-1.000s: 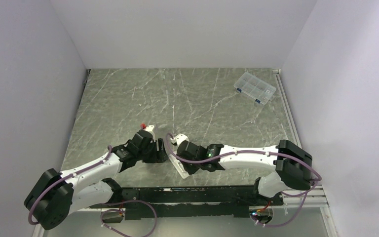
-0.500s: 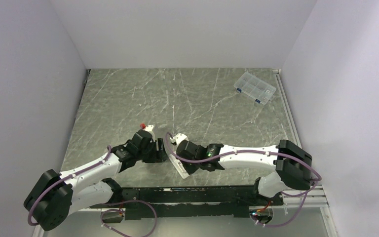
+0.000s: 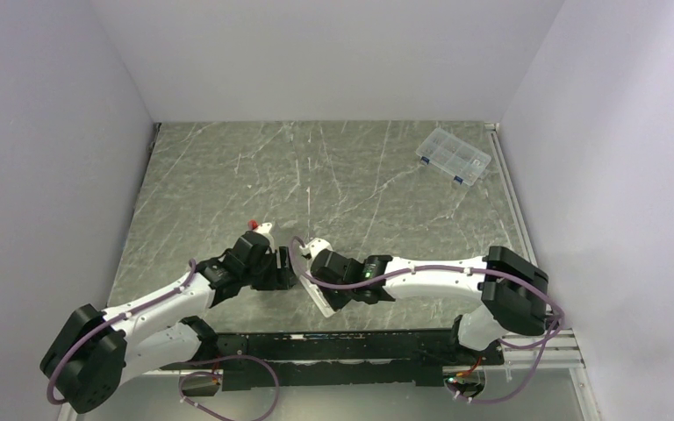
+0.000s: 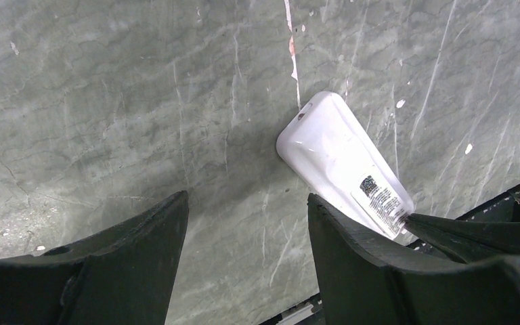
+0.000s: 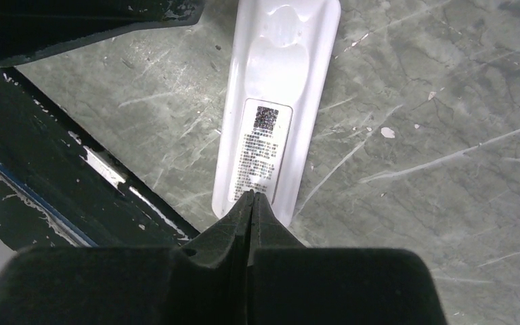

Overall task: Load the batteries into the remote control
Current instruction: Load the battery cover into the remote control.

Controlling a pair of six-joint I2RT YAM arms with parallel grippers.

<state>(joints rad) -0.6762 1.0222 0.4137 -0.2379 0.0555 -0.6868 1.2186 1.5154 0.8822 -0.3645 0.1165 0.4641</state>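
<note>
The right gripper (image 5: 251, 198), fingers pressed together, points at the near end of the remote (image 5: 279, 74) (label (image 5: 261, 152) up), which lies just beside one finger of the wide-spread left gripper (image 4: 247, 200).

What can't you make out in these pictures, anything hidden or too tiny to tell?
- The batteries: seen in no view; the arms may cover them.
- The remote control: far end cut off by the right wrist view's top edge, near end partly behind the shut right claw.
- The clear box: contents too small in the top view.
</note>
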